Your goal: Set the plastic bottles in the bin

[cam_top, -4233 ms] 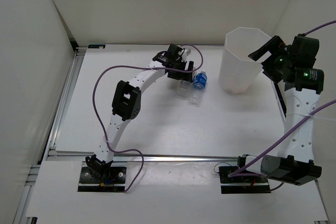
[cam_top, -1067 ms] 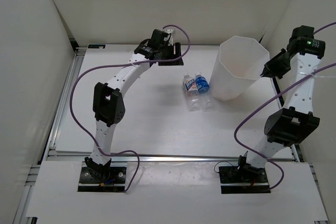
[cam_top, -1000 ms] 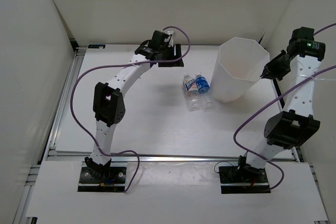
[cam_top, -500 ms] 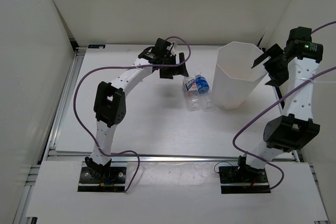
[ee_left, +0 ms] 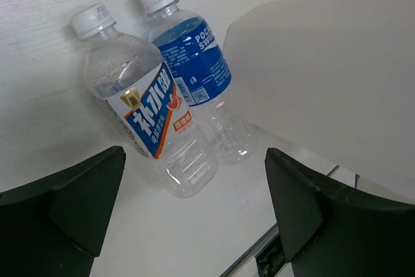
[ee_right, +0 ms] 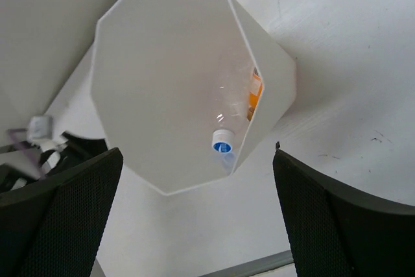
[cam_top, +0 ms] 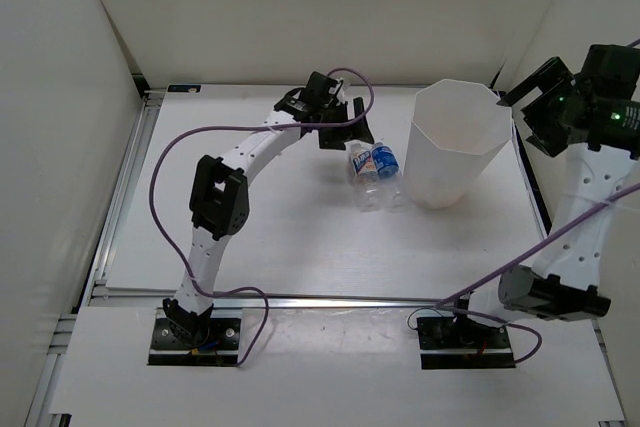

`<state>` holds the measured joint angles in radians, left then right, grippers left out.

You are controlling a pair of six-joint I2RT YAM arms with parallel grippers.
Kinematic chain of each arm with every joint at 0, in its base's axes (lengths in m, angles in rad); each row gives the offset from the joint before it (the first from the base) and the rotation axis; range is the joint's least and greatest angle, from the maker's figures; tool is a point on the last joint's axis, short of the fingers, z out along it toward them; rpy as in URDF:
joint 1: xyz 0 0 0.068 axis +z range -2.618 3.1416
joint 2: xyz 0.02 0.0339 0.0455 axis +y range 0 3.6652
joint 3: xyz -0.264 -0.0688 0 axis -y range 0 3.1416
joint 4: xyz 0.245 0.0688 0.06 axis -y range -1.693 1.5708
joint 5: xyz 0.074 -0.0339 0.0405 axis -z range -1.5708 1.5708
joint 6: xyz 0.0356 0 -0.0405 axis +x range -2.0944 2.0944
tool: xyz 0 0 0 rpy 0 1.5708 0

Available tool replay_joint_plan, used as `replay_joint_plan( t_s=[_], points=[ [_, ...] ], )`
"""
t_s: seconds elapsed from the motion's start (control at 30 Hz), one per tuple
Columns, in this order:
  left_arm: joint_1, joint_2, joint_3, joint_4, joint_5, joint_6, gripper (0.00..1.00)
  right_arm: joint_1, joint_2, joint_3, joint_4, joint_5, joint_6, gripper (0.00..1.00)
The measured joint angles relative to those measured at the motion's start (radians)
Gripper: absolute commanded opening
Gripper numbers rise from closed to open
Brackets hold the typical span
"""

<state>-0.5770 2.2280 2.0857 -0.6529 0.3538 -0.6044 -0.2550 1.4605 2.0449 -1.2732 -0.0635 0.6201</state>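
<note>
Two small clear plastic bottles with white caps lie side by side on the table just left of the bin. One has a white, blue and orange label [ee_left: 146, 118] [cam_top: 362, 175], the other a blue label [ee_left: 194, 69] [cam_top: 384, 159]. My left gripper [cam_top: 345, 133] [ee_left: 194, 218] is open and empty, hovering over them. The tall white octagonal bin [cam_top: 455, 147] [ee_right: 162, 63] stands upright. Inside it lies a clear bottle with a white cap [ee_right: 224, 141] and something orange [ee_right: 254, 98]. My right gripper [cam_top: 532, 107] [ee_right: 198, 218] is open and empty, high above the bin's right side.
The bin's wall [ee_left: 324, 76] stands right beside the blue-labelled bottle. White walls close in the back and the sides. A metal rail [cam_top: 130, 187] runs along the table's left edge.
My left gripper has risen, over the two bottles. My right gripper has left the bin's right rim and is open. The bottles have not moved.
</note>
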Motion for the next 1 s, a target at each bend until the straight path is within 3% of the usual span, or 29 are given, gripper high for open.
replay_joint_plan(
  t_s=[0.3,0.83,0.93,1.0],
  points=[
    [-0.053,0.15,0.068,-0.041,-0.032,-0.003,1.0,0.0,-0.147,-0.064,0.001,-0.049,0.002,1.0],
    [-0.067,0.274,0.138,-0.141,-0.078,0.021,1.0,0.0,-0.19,-0.112,-0.039,-0.062,-0.003,1.0],
    [-0.068,0.274,0.138,-0.147,-0.076,0.03,0.91,0.0,-0.196,-0.112,-0.042,-0.063,-0.003,1.0],
    [-0.068,0.274,0.13,-0.148,-0.073,0.042,0.72,0.0,-0.196,-0.112,-0.042,-0.063,-0.003,1.0]
  ],
)
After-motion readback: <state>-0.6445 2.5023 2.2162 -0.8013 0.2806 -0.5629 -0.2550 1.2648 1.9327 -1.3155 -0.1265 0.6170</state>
